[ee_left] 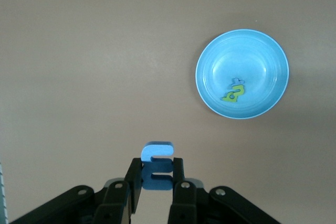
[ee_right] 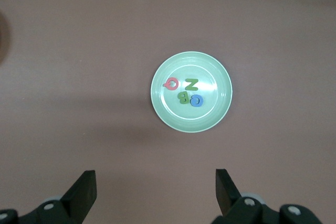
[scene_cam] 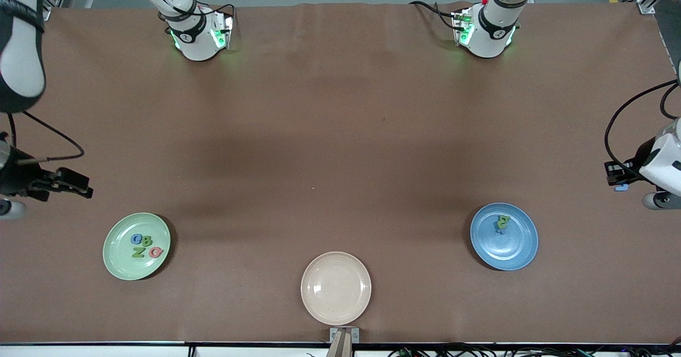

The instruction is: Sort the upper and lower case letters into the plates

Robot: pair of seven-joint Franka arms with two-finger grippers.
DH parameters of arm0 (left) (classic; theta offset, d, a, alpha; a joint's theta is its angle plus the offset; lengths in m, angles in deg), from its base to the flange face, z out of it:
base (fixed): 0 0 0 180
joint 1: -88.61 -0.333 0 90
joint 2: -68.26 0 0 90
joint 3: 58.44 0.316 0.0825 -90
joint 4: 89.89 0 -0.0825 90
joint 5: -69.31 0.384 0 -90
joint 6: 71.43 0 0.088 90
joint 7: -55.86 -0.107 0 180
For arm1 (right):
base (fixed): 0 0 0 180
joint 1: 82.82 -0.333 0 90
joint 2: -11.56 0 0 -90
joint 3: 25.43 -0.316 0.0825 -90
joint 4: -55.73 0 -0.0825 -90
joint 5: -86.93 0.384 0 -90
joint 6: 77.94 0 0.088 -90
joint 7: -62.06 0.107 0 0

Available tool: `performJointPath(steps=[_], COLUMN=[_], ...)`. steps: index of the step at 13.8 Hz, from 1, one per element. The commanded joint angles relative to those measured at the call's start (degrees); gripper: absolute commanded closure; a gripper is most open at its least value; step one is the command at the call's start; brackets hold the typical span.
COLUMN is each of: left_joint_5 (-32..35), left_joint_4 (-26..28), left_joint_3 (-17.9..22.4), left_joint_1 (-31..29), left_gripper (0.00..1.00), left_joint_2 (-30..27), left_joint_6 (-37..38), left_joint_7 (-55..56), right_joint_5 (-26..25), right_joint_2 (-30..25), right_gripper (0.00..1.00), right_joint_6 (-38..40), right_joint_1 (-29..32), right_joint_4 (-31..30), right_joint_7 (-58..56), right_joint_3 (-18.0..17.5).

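Note:
The mint green plate (scene_cam: pixel 119 240) lies toward the right arm's end of the table and holds a blue letter (scene_cam: pixel 137 238), a green B (scene_cam: pixel 147 241), a green Z (scene_cam: pixel 138 252) and a red Q (scene_cam: pixel 155 251). The blue plate (scene_cam: pixel 511 248) lies toward the left arm's end and holds a green letter (scene_cam: pixel 503 221) on top of a blue one. My left gripper (scene_cam: pixel 618 181) is over bare table at its end and is shut on a blue letter (ee_left: pixel 157 166). The blue plate (ee_left: pixel 257 56) shows in the left wrist view. My right gripper (ee_right: pixel 156 182) is open and empty, with the green plate (ee_right: pixel 212 85) in its view.
A cream-beige plate (scene_cam: pixel 335 288) lies empty near the table's front edge, midway between the two other plates. Both arm bases (scene_cam: pixel 199 38) stand along the edge farthest from the front camera. The brown tabletop (scene_cam: pixel 340 149) lies between them and the plates.

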Motion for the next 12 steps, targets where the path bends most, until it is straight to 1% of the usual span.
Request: performJointPath(steps=[1, 2, 3, 4, 5, 6, 8, 9, 11, 12], left_joint_5=[-1.91, -5.57, -11.53, -16.63, -18.69, -19.32, -20.19, -21.16, -25.19, -25.82], left_joint_4=[-1.65, -1.47, -1.12, 1.32, 3.61, 5.11, 6.35, 7.22, 9.94, 11.17], left_joint_3=[5.29, 13.25, 19.25, 24.62, 26.67, 27.82, 29.15, 30.11, 35.10, 36.61], left_joint_1=[5.92, 12.31, 17.08, 21.30, 23.69, 25.28, 27.31, 28.10, 30.82, 31.53], left_gripper=[1.00, 1.00, 1.00, 1.00, 1.00, 1.00, 1.00, 1.00, 1.00, 1.00], left_joint_2=[-5.43, -8.50, -10.97, -14.04, -16.16, -17.49, -18.11, -18.38, -20.21, -20.66], left_joint_6=[2.62, 2.97, 3.06, 3.32, 3.33, 3.24, 3.24, 2.89, 1.66, 0.70], left_joint_7=[-3.67, -3.68, -3.68, -2.72, -2.01, -1.22, 0.88, 1.42, 1.51, 1.42], right_joint_5=[-0.71, -0.71, -0.80, -0.80, -0.80, -0.80, -0.80, -0.80, -0.54, -0.62], right_joint_2=[-7.31, -9.07, -10.48, -11.80, -13.20, -15.13, -19.09, -19.45, -18.85, -18.41], right_gripper=[0.00, 0.00, 0.00, 0.00, 0.00, 0.00, 0.00, 0.00, 0.00, 0.00], right_joint_6=[3.05, 4.72, 6.04, 6.83, 6.67, 5.36, 1.32, 1.83, 4.37, 6.12], right_joint_1=[-0.13, -1.01, -1.45, -1.45, -1.54, -1.54, -1.63, -1.63, -1.54, -1.45], right_joint_4=[-3.14, -3.14, -3.31, -3.75, -5.23, -7.77, -13.48, -13.86, -11.85, -10.27], right_joint_7=[1.40, 2.62, 4.81, 5.61, 5.79, 5.80, 5.80, 5.88, 7.11, 6.68], right_joint_3=[-0.56, -0.56, -0.56, -0.56, -0.56, -0.48, -0.56, -0.56, -0.48, -0.47])
